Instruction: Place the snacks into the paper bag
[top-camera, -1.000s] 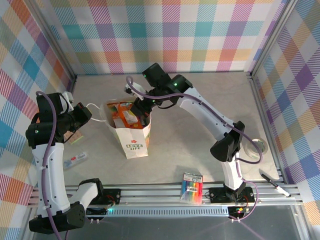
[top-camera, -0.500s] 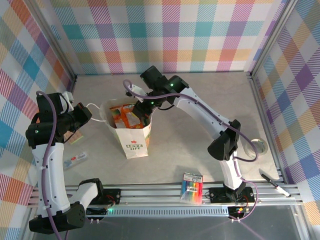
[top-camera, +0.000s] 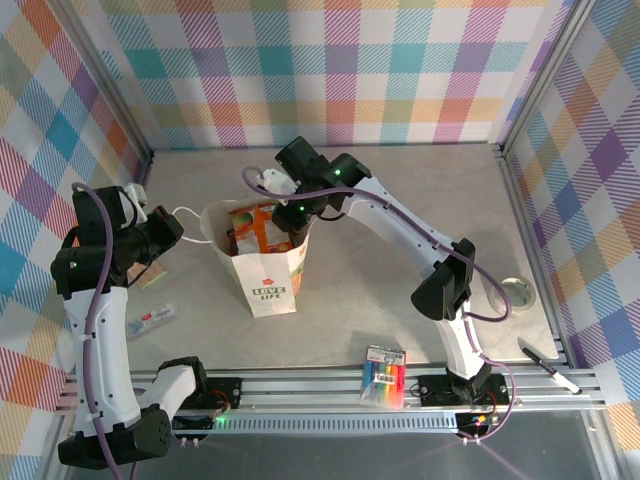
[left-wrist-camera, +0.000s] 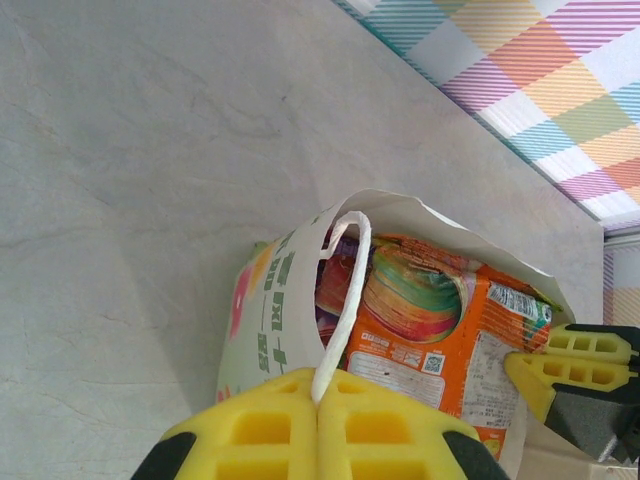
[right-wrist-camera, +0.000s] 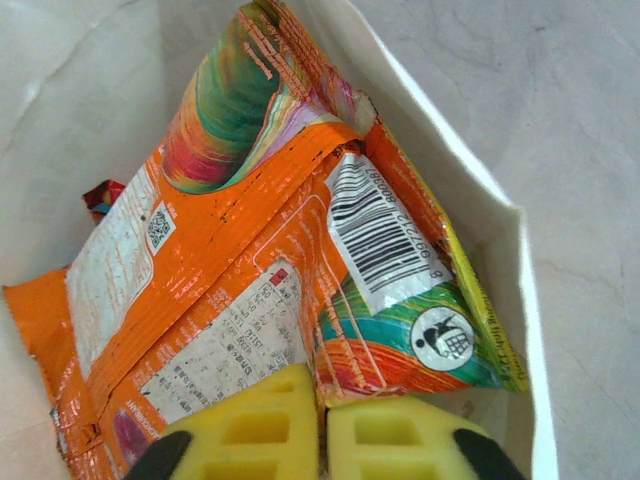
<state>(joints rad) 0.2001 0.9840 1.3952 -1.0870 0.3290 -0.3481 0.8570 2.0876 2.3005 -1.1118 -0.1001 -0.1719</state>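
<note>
Orange packet (right-wrist-camera: 220, 270) stands mostly inside paper bag (top-camera: 268, 285), left of table centre. Pads of right gripper (right-wrist-camera: 320, 430) nearly meet at its lower edge; grip unclear. Handle (left-wrist-camera: 345, 300) pinched tight by left gripper (left-wrist-camera: 318, 430). Advice: keep mouth taut, release low, withdraw straight up.

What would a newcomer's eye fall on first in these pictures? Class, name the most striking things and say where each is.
The crinkly orange packet grabs the eye, standing inside the open white paper bag left of the middle of the table, its lower edge pinched by the right gripper. The left gripper is shut on the bag's white handle; a rainbow marker pack lies at the near edge.
</note>
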